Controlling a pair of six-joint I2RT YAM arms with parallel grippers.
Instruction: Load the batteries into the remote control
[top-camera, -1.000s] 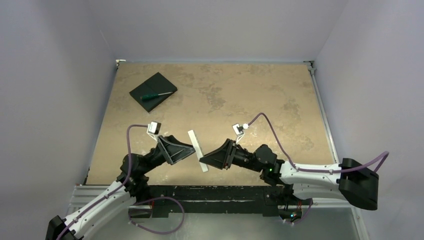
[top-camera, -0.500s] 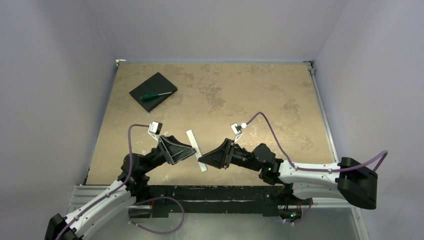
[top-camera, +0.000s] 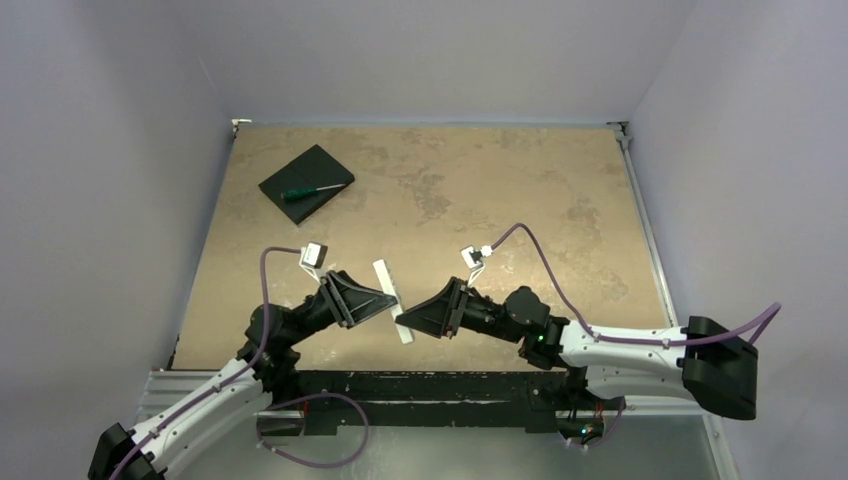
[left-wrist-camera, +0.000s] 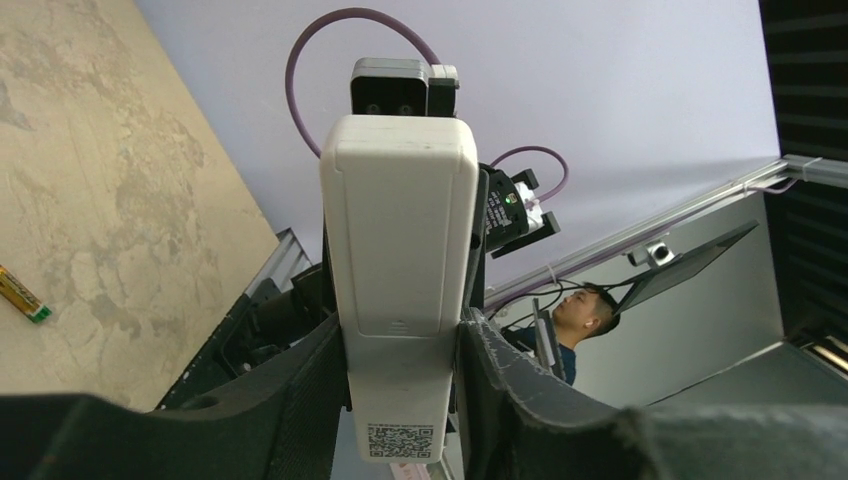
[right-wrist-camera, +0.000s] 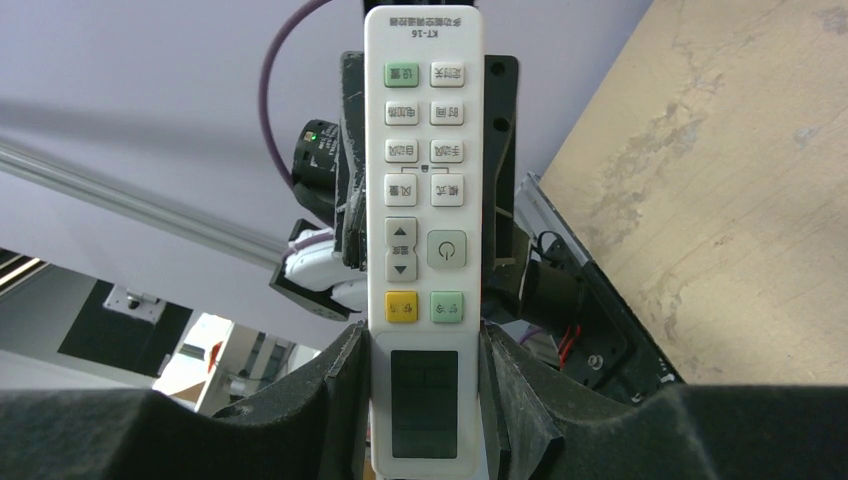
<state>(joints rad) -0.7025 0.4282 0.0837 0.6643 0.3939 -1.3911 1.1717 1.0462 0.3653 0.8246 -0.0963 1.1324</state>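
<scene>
The white remote control hangs above the table's near edge, gripped from both sides. My left gripper has its jaws pressed against the long edges of the remote's plain back, near the QR label. My right gripper is shut on the remote's button face, clamping it at the dark display end. In the left wrist view, one battery, gold with a green end, lies on the table at the far left.
A flat black square pad sits at the table's back left with a green-handled screwdriver on it. Purple walls enclose the table on three sides. The arm bases and a black rail run along the near edge.
My left gripper's jaws have come together from wide apart onto the remote's sides. The right gripper and the remote barely moved; its grip is unchanged.
</scene>
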